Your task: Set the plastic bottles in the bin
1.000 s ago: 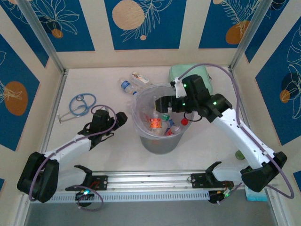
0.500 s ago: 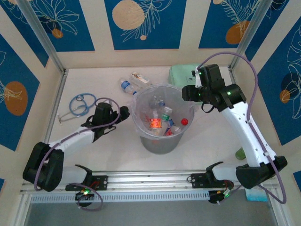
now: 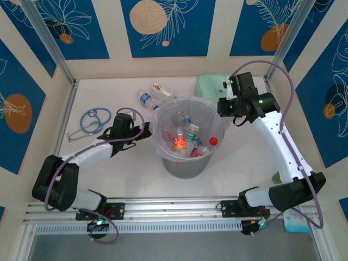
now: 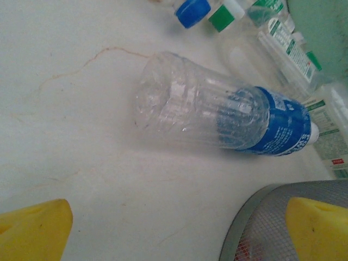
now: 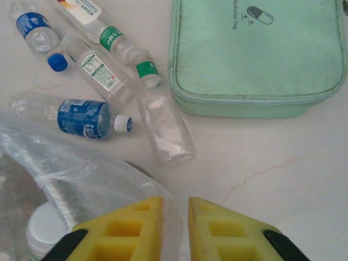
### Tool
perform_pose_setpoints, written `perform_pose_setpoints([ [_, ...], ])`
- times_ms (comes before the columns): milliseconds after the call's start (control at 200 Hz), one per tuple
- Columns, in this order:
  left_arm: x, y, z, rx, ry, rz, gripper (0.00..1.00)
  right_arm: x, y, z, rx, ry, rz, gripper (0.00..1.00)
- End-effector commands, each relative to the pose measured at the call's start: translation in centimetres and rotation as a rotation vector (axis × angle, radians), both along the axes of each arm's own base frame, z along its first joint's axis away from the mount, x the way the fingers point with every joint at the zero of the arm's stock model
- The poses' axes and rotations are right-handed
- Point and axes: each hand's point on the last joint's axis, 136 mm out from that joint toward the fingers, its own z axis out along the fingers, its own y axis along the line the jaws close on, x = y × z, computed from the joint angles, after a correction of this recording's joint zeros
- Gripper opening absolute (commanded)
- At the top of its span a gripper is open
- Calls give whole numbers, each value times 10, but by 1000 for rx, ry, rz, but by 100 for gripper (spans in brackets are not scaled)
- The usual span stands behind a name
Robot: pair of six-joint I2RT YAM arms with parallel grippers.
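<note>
Grabbing blue-label bottle just beside bin, far-left side: centre left gripper, jaws wide apart, across mid-body w/o nudging bin; right gripper pinched together, empty.

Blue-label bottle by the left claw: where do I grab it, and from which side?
Probably the clear ribbed body of the blue-label bottle, from above, open left claw across its width. It lies on its side; its cap end crowds the bin and other bottles, while the base end is free.
</note>
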Motion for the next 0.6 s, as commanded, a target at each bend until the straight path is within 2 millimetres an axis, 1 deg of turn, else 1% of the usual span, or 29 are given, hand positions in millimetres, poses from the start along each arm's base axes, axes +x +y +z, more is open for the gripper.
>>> perform_pose_setpoints([
  [0,6,-4,10,-4,-16,-31,100,-4,-7,6,-32,-19,12,14],
  [95,9,-5,14,-12,-20,-29,100,-7,-18,17,-61,-62,21,11],
  [215,12,-10,19,-48,-18,-24,100,-10,-29,26,-85,-106,16,5],
  [280,14,-11,19,-56,-17,-15,100,-11,-39,26,-88,-111,-17,2],
  [355,18,-12,19,-57,-15,-10,100,-10,-51,20,-75,-82,-73,0],
  [455,26,-14,20,-34,-24,-25,100,-15,-63,15,-72,-57,-132,0],
  [535,32,-17,18,5,-26,-51,100,-19,-62,17,-14,-71,-140,0],
  [570,36,-17,18,25,-31,-61,100,-20,-58,20,26,-78,-131,3],
  [595,39,-18,17,40,-35,-70,100,-21,-53,24,67,-88,-117,6],
])
